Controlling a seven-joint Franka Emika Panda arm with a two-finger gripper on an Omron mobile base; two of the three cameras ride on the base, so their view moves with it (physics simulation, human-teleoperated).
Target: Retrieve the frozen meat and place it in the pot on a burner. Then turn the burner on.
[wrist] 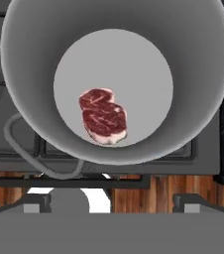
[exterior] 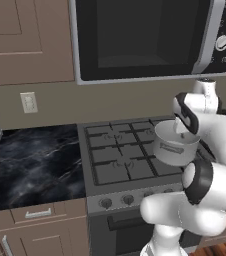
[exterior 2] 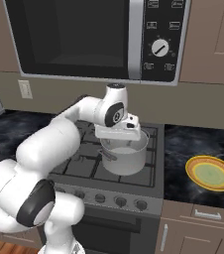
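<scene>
My hand [exterior 2: 118, 130] hangs directly above the pot [exterior 2: 125, 158], at centre frame in the right base view; whether its fingers are spread or closed I cannot tell, and nothing is seen held in them. The pot stands on the stove [exterior: 116, 160], toward the right of the grates in the left base view. Seen from my hand, the frozen meat [wrist: 103, 116] lies on the pot's floor, slightly lower left of centre. A yellow dish [exterior 2: 211, 173] rests on the dark surface [exterior 2: 193, 144] at right.

meat [wrist: 103, 117] in pot [exterior 2: 125, 158] | pot on stove [exterior: 116, 155] | dish [exterior 2: 211, 173] right of stove
</scene>
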